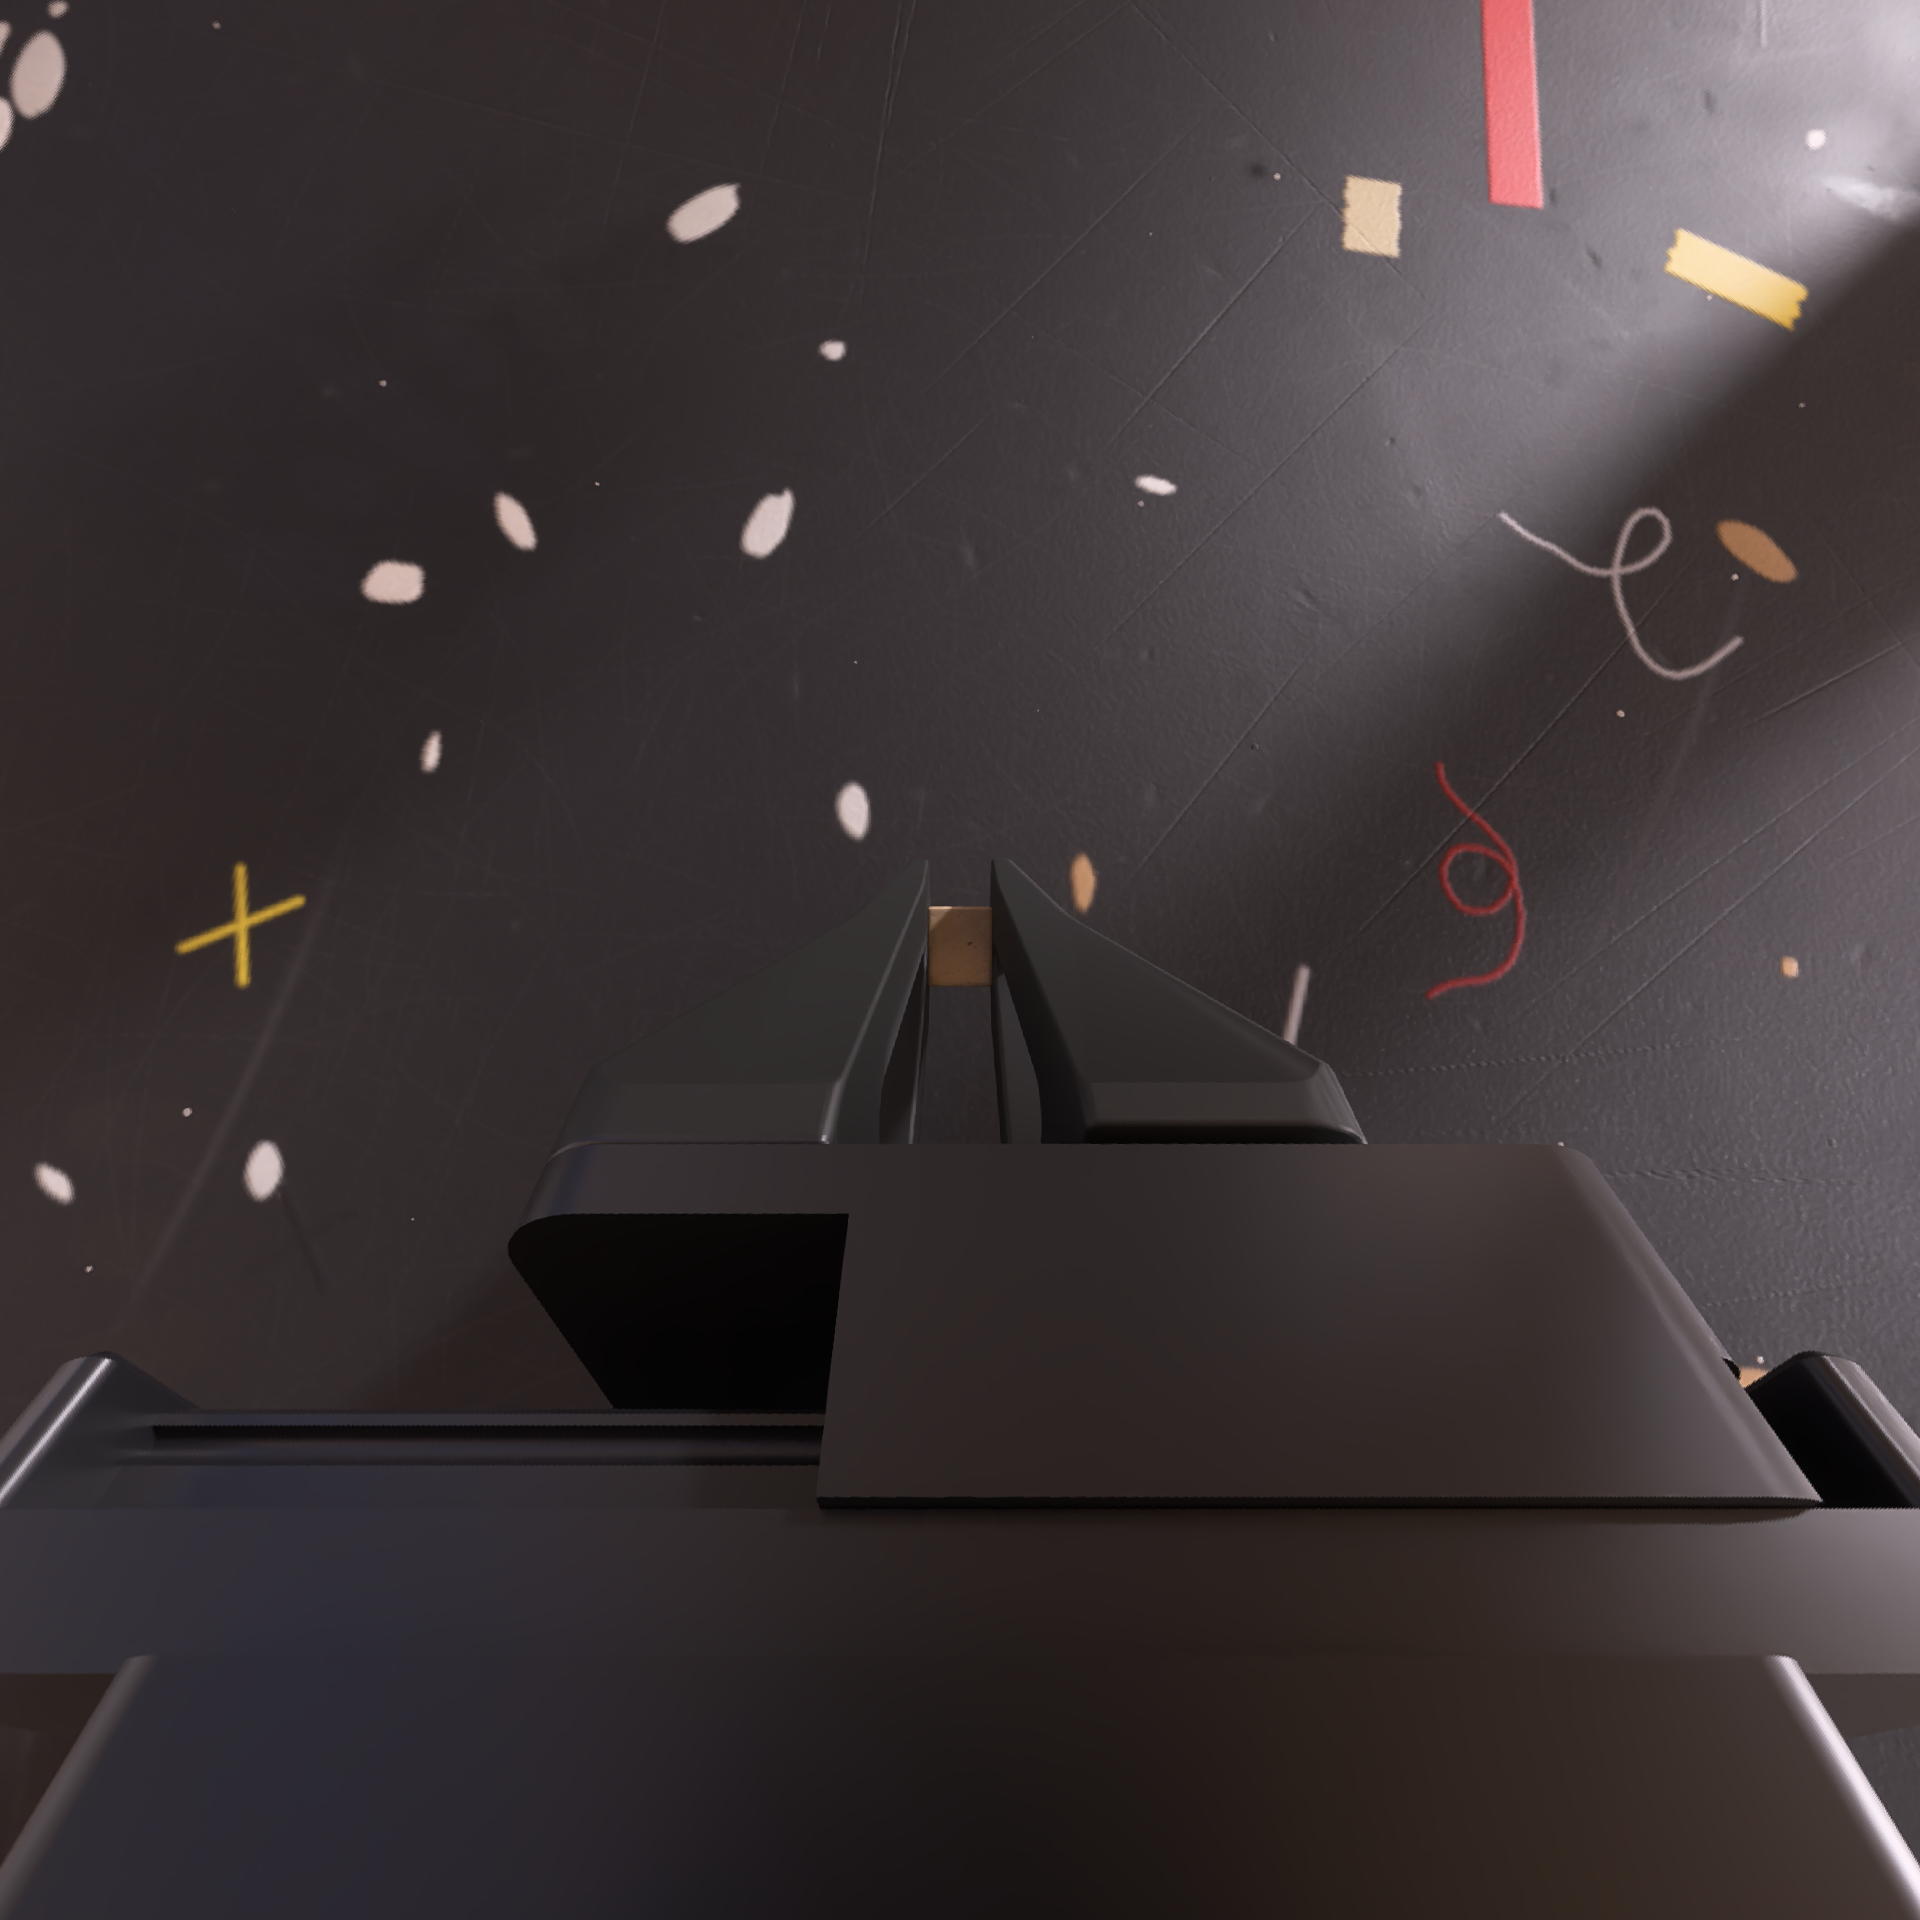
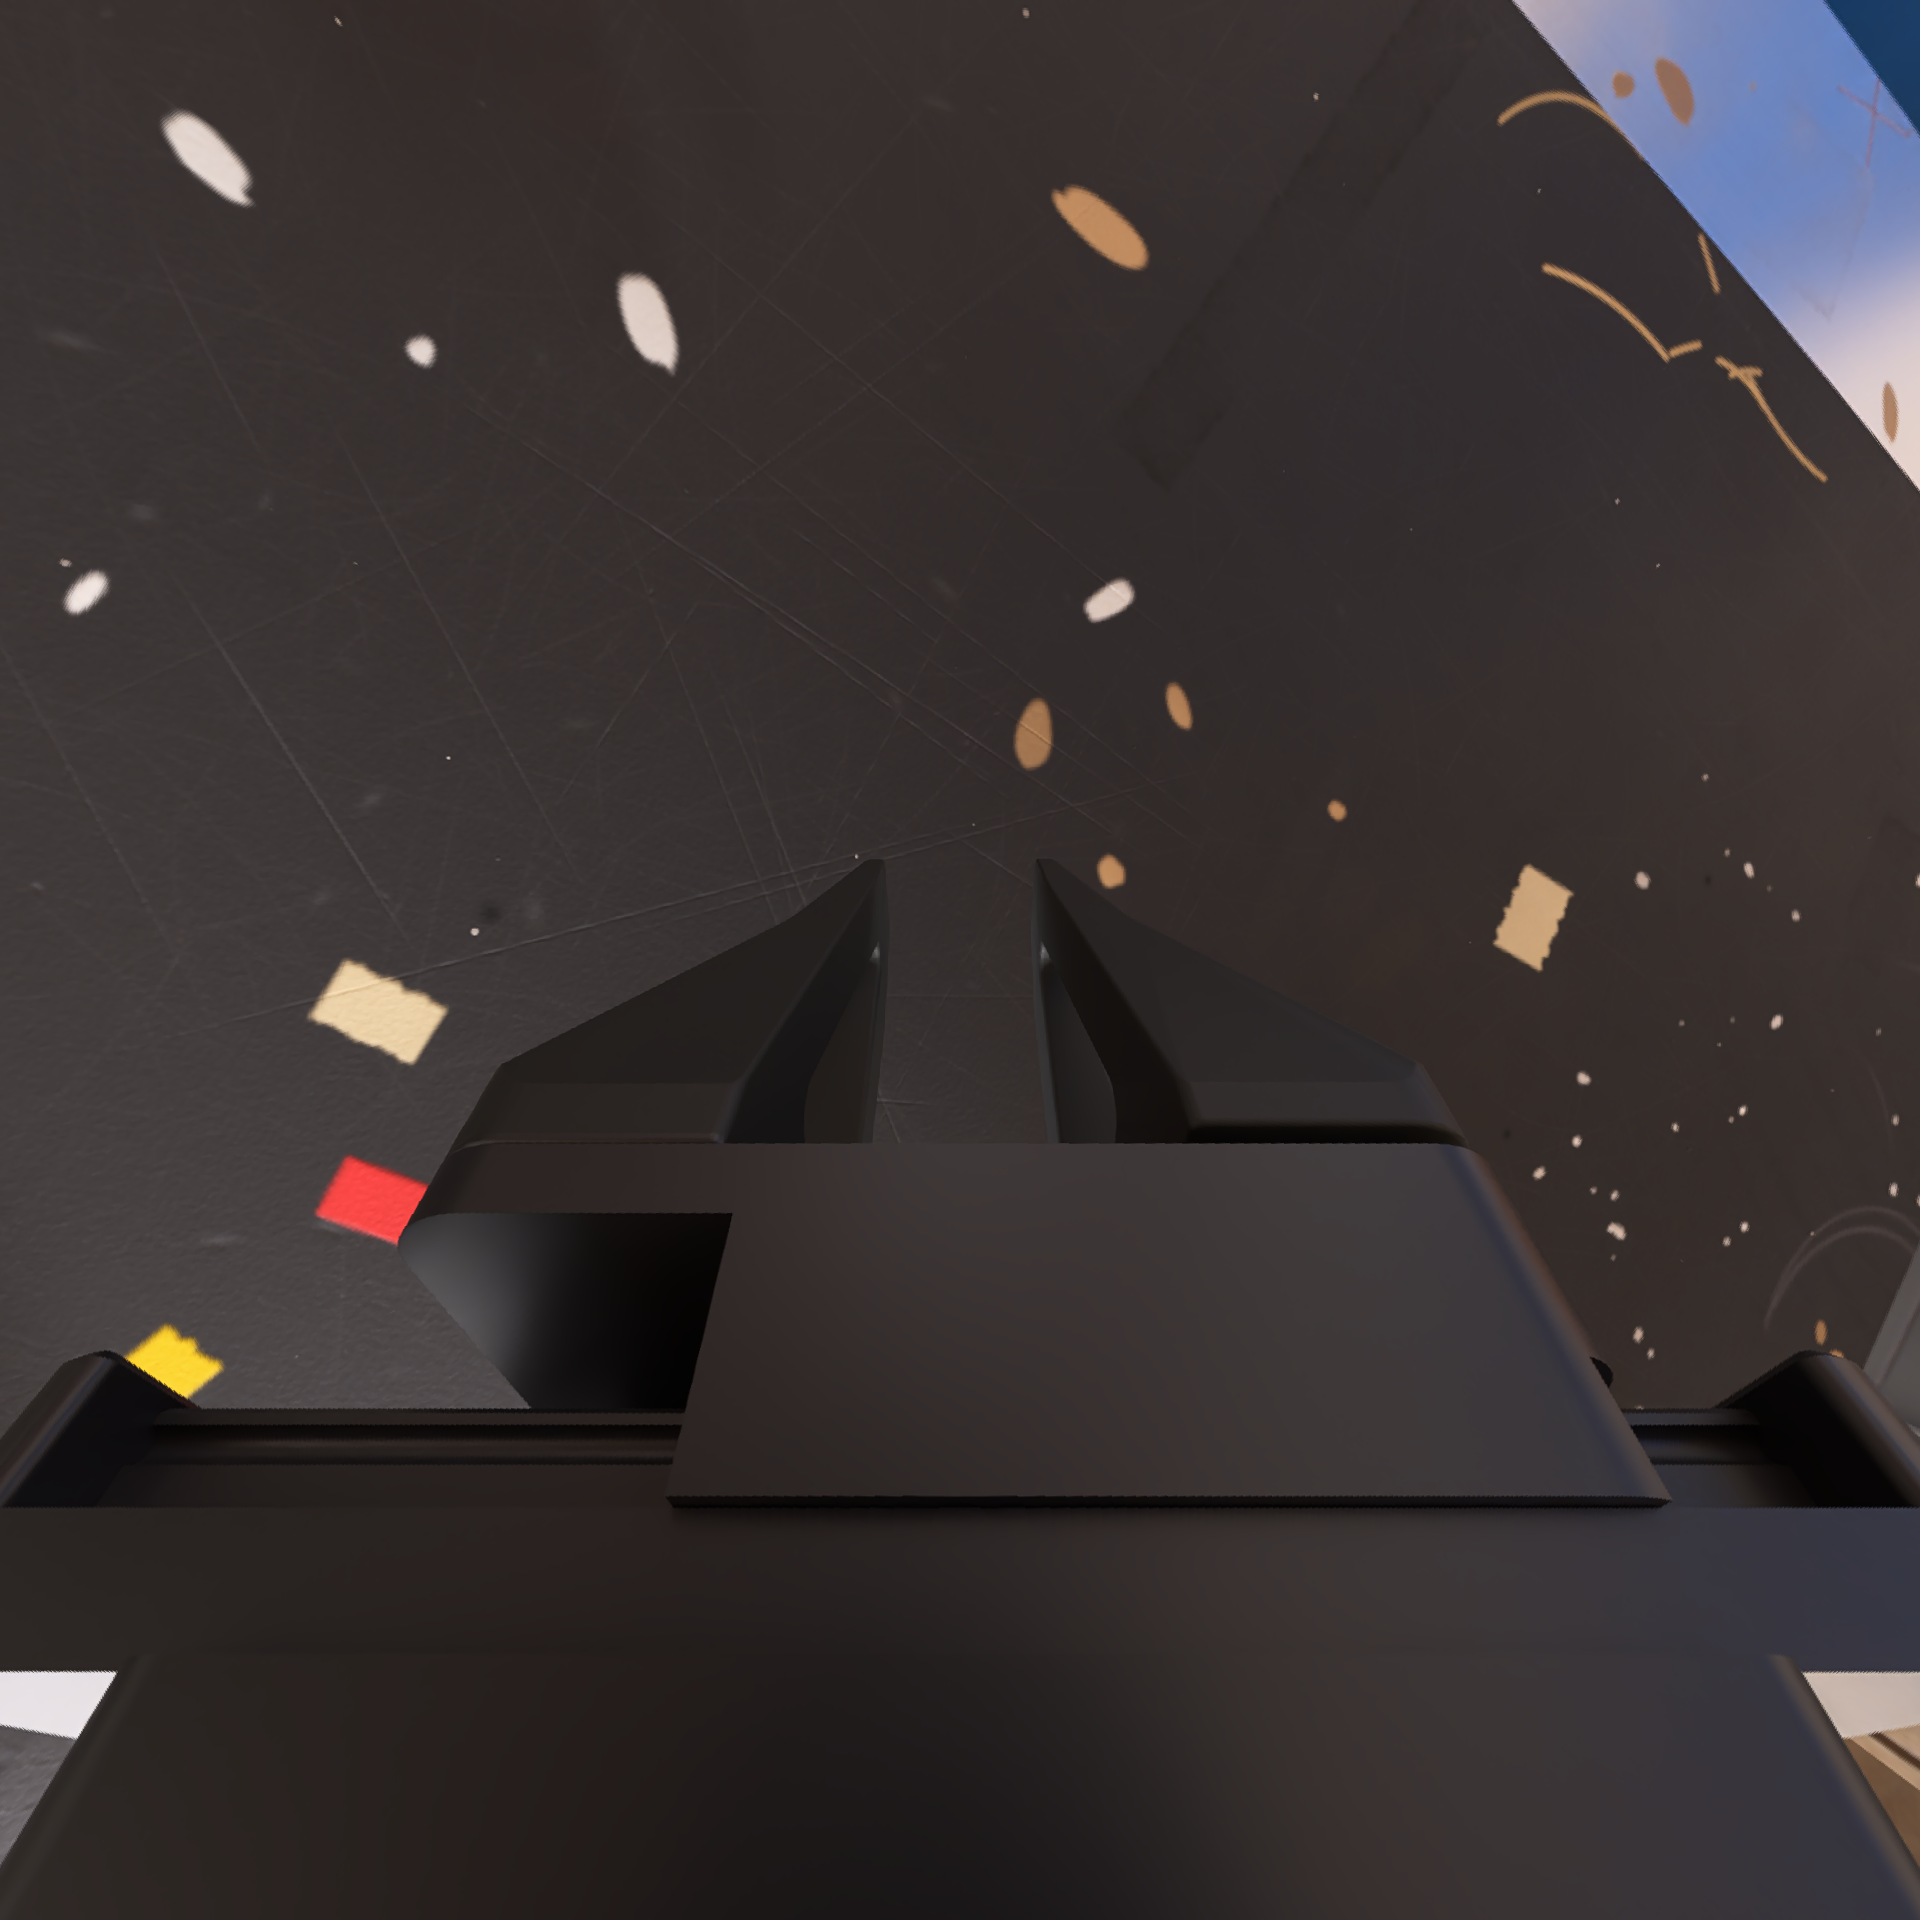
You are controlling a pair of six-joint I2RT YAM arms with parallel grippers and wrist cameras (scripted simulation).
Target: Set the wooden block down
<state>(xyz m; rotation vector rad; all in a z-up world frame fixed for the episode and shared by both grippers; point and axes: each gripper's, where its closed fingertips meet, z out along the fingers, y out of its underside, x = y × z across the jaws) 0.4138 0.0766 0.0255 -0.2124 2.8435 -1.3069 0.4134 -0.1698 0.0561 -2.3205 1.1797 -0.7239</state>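
In the left wrist view my left gripper [image 1: 959, 894] is shut on a small light wooden block [image 1: 958, 943]. Only a narrow tan face of the block shows between the two black fingers. The block is held over the dark table top [image 1: 935, 416]; I cannot tell its height above it. In the right wrist view my right gripper [image 2: 961, 883] is open and empty, with a clear gap between its fingers, above the same dark table top [image 2: 727, 520]. The block does not show in the right wrist view.
The table bears flat marks only: white and tan spots, a yellow cross [image 1: 241, 923], a red strip [image 1: 1512, 104], yellow tape [image 1: 1733, 276], red and grey scribbles. In the right wrist view are beige [image 2: 378, 1010], red [image 2: 369, 1197] and yellow [image 2: 175, 1359] patches. The table's edge [image 2: 1714, 239] runs diagonally at upper right.
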